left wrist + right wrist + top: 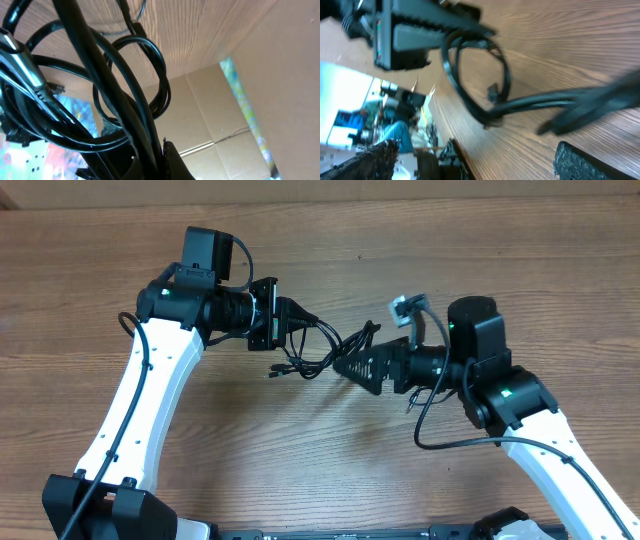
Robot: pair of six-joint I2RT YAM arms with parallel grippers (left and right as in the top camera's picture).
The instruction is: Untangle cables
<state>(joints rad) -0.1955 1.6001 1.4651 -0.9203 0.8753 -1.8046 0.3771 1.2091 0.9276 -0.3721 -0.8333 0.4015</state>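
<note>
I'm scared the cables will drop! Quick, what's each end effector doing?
Left end effector: closed, holding the cables.
Right end effector: open, holding nothing.

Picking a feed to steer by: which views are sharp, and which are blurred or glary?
Overhead: sharp, evenly lit, cables clear against the table. Left wrist: strands so close they crowd the frame, glare on one. Right wrist: motion-blurred, worst at right.

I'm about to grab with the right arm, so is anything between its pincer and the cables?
Nothing visible does; the cables hang from the left pincer, directly ahead of the right pincer.
</note>
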